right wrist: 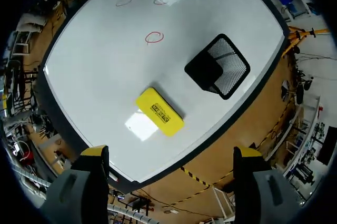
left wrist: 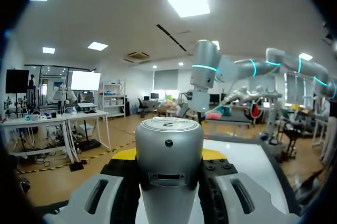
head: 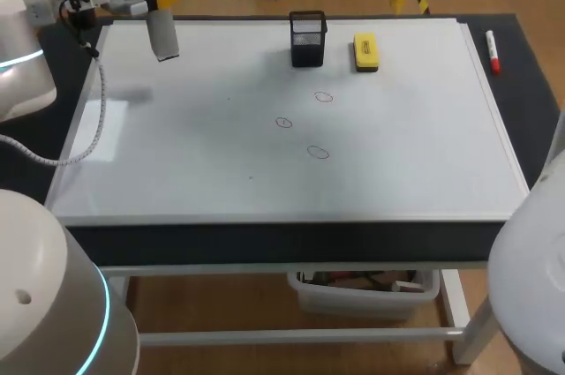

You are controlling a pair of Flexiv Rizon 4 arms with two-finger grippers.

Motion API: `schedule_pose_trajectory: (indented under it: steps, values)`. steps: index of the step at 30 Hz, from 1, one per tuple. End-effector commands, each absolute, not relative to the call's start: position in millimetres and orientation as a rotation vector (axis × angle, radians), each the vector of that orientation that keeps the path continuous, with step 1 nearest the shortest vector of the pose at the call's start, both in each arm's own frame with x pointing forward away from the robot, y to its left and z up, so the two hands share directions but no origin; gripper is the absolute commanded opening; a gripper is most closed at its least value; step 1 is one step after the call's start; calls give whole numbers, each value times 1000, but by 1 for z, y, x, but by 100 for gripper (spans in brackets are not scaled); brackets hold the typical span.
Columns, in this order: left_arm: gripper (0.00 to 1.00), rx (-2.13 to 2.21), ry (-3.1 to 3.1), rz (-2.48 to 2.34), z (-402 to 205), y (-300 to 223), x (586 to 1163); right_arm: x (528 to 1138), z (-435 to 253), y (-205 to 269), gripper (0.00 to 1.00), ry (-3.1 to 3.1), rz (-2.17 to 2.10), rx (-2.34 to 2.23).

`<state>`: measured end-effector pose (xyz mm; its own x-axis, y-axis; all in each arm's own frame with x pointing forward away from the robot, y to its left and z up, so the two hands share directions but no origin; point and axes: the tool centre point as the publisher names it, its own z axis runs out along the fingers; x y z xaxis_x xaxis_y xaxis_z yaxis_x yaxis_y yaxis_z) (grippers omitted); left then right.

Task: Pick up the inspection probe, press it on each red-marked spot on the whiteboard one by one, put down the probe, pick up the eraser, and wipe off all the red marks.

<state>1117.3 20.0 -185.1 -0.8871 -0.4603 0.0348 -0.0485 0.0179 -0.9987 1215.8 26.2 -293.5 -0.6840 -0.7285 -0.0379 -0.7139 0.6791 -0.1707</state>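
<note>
Left claw (head: 161, 0) grips the probe (head: 164, 40); the marks (head: 283, 122) lie well off to its side, so a skewed descent may miss them. Right claw (right wrist: 171, 153) hangs open above the eraser (right wrist: 160, 118).

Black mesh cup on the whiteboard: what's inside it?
Nothing that shows. The right wrist view looks down into the black mesh cup and sees only its own mesh and dark bottom. One part is too dark to judge.

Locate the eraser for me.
Head view: the eraser lies flat on the whiteboard, near its far edge, right of centre, just right of the black mesh cup and left of the red marker.
</note>
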Motion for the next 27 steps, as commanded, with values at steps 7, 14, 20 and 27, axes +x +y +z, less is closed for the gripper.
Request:
schedule_pose_trajectory:
  steps: [7, 14, 20, 27]
  values:
    - [0, -525, 1994, -1939, -184, 19, 1116, 1223, -296, 2, 100, 2977, -251, -1302]
    - [0, -525, 1994, -1939, -184, 19, 1116, 1217, -305, 0, 100, 2769, -184, -1506]
    - [0, -525, 1994, -1939, -184, 19, 1116, 1210, -319, -3, 100, 2646, -165, -1611]
    - [0, -525, 1994, -1939, -184, 19, 1116, 1203, -329, 4, 100, 2432, -87, -1758]
